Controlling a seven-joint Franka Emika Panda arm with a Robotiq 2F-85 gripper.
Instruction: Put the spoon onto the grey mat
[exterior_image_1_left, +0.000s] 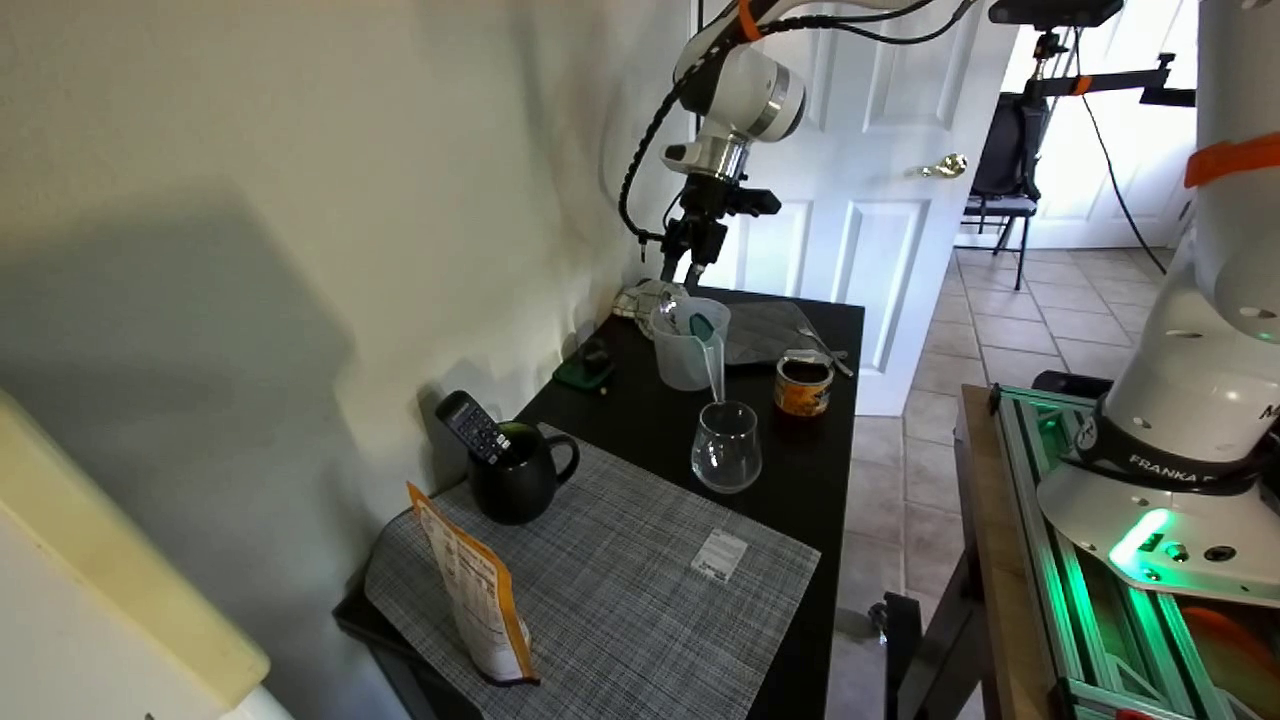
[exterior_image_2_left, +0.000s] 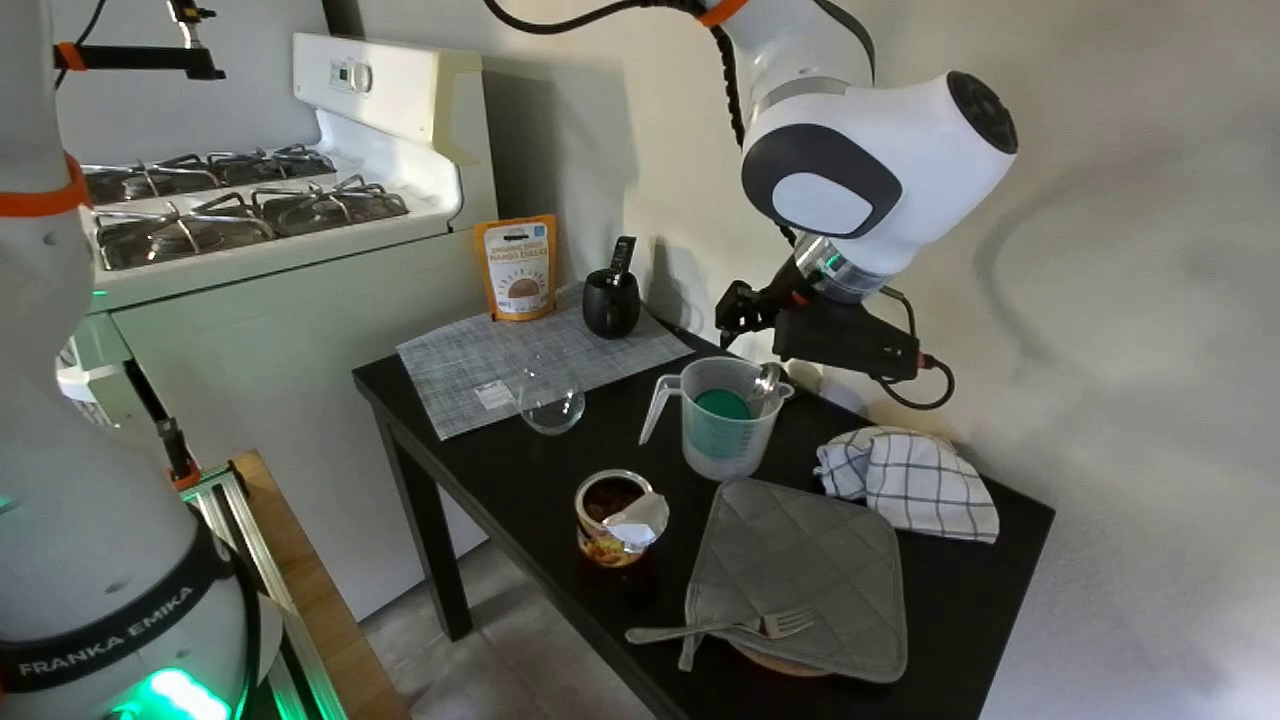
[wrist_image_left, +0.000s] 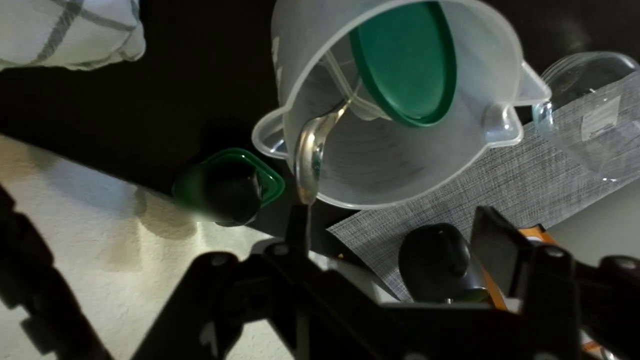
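End effector spread. Wrist view: 1 spoon, 8 o'clock in 1 jug; 1 grey mat, jug's 4 o'clock.

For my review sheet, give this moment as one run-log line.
spoon: leaning in jug, ungripped; end effector: open, near jug; grey mat: bears black mug, pouch; placement: not done

A black rectangular tabletop stands along a cream wall, between a white panelled door and a white gas stove, over beige floor tiles.
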